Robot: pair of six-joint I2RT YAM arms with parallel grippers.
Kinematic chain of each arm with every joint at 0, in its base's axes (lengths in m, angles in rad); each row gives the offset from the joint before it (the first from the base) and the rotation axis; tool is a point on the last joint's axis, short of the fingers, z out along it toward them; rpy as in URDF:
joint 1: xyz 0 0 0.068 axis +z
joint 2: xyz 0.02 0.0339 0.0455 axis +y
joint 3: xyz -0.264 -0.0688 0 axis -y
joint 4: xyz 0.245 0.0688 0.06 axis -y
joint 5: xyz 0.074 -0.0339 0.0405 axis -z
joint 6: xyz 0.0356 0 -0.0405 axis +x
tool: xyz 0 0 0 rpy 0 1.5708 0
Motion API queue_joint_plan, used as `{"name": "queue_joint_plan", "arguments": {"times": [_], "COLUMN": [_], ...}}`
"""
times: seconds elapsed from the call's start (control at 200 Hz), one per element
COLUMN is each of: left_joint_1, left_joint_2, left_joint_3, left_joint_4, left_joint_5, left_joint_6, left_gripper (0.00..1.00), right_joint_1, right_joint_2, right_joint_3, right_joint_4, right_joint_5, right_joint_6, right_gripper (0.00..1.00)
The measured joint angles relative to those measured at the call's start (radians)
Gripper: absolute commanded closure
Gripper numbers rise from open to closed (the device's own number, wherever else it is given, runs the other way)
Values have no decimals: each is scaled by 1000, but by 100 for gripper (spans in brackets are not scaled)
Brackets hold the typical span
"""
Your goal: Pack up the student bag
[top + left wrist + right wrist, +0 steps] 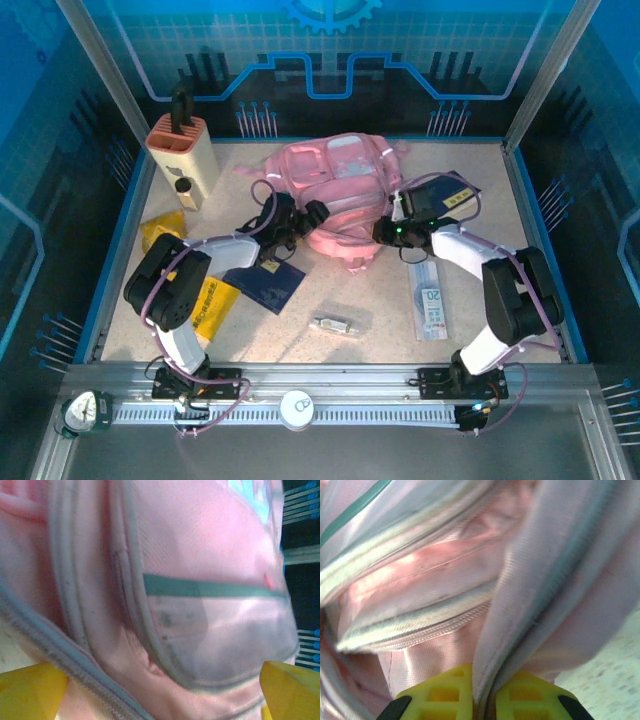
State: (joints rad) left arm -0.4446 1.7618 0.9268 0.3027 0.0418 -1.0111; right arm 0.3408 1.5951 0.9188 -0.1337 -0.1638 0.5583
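Note:
The student bag is a soft pink backpack lying in the middle of the table. In the left wrist view the bag shows a clear front window and grey piping close up. My left gripper is at the bag's left side, open, and its yellow fingertips stand wide apart with the fabric just ahead of them. My right gripper is at the bag's right edge. In the right wrist view my right gripper is shut on a fold of the bag beside a zip.
A beige holder with a black top stands at the back left. Yellow packets and a dark blue booklet lie front left. A small clear packet and a long flat pack lie in front. A dark blue item lies right of the bag.

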Motion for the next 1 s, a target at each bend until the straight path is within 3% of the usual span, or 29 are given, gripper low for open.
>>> {"name": "queue_joint_plan", "arguments": {"times": [0.18, 0.425, 0.545, 0.65, 0.81, 1.001], "left_joint_1": [83, 146, 150, 148, 133, 34], "left_joint_2": [0, -3, -51, -129, -239, -323], "left_joint_3": [19, 64, 63, 42, -18, -95], "left_joint_4": [-31, -121, -184, -206, -213, -232], "left_joint_5": [2, -3, -12, -10, 11, 19], "left_joint_6": [19, 73, 111, 127, 125, 102], "left_gripper": [1, 1, 1, 1, 1, 1], "right_joint_1": [172, 264, 269, 258, 180, 39], "right_joint_2": [-6, 59, -15, -135, -267, -240], "right_joint_3": [-15, 32, 24, 1, -8, -8], "right_joint_4": [19, 24, 7, -15, -56, -87], "right_joint_5": [64, 59, 71, 99, 130, 123], "right_joint_6": [81, 119, 115, 95, 61, 43], "right_gripper": [82, 37, 21, 0, 0, 0]}}
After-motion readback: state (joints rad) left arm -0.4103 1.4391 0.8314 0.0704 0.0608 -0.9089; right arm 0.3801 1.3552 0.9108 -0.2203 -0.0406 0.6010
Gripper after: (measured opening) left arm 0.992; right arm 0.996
